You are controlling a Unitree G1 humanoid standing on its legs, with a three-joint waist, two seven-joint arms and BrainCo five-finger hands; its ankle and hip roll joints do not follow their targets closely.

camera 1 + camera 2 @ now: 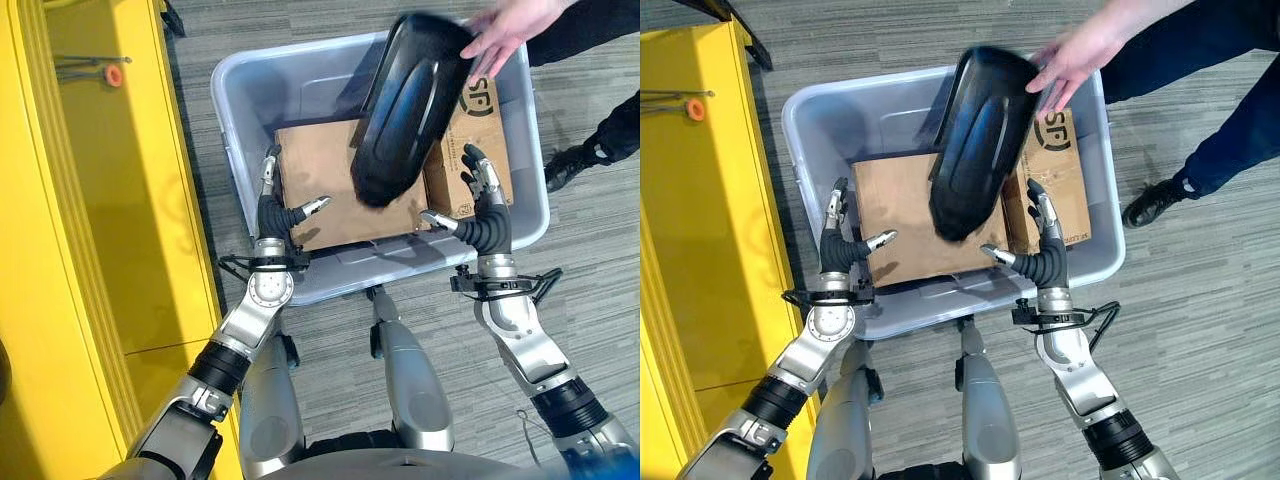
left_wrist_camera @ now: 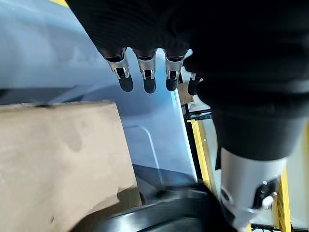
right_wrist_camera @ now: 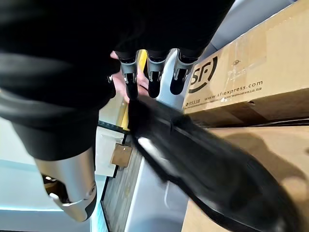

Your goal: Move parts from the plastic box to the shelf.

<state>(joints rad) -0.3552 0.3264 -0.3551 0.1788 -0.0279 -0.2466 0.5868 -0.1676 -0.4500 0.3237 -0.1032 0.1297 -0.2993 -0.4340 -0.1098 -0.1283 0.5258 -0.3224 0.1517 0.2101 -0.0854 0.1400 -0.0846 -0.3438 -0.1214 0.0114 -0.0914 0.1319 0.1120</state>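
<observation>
Plastic box (image 1: 232,120), translucent grey-blue, sits on the grey floor (image 1: 300,330) in front of the robot. Yellow shelf (image 1: 90,200) stands to its left; an orange-tipped tool (image 1: 113,75) lies on the shelf's far end.

Left hand (image 1: 272,205) inside the box near its left wall, fingers (image 2: 145,72) straight and relaxed, thumb spread, holding nothing.

Box contents: a flat plain brown cardboard box (image 1: 320,175) in the middle; a second, smaller cardboard box (image 1: 480,120) to its right against the right wall, printed with a black logo and lettering.

Black part (image 1: 410,100): glossy, elongated, rounded shell with a raised ridge along its length. It is tilted above the two cardboard boxes, upper end at the far right of the plastic box, lower end over the flat cardboard. A person's hand (image 1: 505,35) touches its upper end.

Right hand (image 1: 485,205) inside the box near its right wall, just right of the part's lower end, fingers (image 3: 154,72) straight, thumb spread, gripping nothing.
</observation>
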